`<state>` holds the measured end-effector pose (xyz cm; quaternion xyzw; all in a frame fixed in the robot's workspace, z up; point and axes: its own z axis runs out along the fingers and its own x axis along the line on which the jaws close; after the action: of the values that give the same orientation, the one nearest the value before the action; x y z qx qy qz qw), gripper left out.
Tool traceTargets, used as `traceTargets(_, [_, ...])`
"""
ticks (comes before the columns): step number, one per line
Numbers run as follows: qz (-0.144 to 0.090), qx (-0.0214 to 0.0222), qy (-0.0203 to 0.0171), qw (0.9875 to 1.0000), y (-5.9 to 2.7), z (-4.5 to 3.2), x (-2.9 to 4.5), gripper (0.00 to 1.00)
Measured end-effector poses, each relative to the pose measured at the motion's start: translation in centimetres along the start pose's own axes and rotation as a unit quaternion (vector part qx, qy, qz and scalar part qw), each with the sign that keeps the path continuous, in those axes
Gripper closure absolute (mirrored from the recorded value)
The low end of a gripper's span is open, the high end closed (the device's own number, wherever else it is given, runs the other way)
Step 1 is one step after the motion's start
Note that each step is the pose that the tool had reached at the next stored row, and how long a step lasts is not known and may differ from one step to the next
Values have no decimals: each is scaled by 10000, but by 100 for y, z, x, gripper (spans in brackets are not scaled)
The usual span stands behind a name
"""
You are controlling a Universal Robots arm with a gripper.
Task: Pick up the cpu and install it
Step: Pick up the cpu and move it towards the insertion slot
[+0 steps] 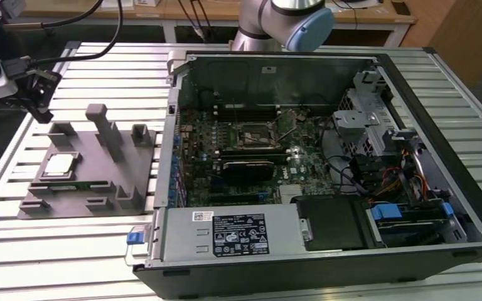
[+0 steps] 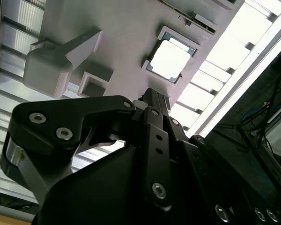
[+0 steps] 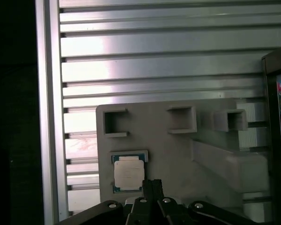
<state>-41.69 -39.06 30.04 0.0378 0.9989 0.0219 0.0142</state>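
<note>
You had the jaws together, with nothing clamped between them, and they touched nothing. In the exterior view they hung above the slatted table (image 1: 57,251), near the far corner of the grey fixture (image 1: 90,166).

The cpu (image 1: 59,164) lay lower than the jaws and apart from them. It was flat in its square pocket on the grey fixture, with the silver plate up. In both wrist views the cpu (image 2: 171,58) (image 3: 128,171) sat a little beyond the tips of the jaws and slightly to 1 side of their line, so the jaws were not directly over it. This was the thing nearest to the jaws.

On the same fixture a thin green memory stick (image 1: 72,185) lay on its edge in a slot, farther from the jaws than the cpu. Several upright posts and 3 small open pockets of the fixture (image 3: 173,159) stood around the cpu.

The open computer case (image 1: 452,144) lay on the table well apart from the jaws, toward the exterior view's right. Inside it, the dark square socket (image 1: 253,133) on the board was also far from the jaws. The cpu was not yet picked up.
</note>
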Motion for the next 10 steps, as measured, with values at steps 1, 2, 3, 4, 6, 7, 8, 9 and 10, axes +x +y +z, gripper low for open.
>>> traceTargets(1, [0,0,0,10000,0,6,5,89])
traceTargets(2, [1,0,0,10000,-1,12,10,89])
traceTargets(3, [1,0,1,10000,-2,19,16,89])
traceTargets(4, [1,0,1,10000,-3,25,21,89])
traceTargets(6, [0,0,1,10000,-4,38,31,89])
traceTargets(7, [0,0,1,10000,-5,45,36,89])
traceTargets(8, [0,0,0,10000,-5,52,41,89])
traceTargets(9, [0,0,0,10000,-6,58,44,89])
traceTargets(10, [0,1,1,10000,-7,65,48,89])
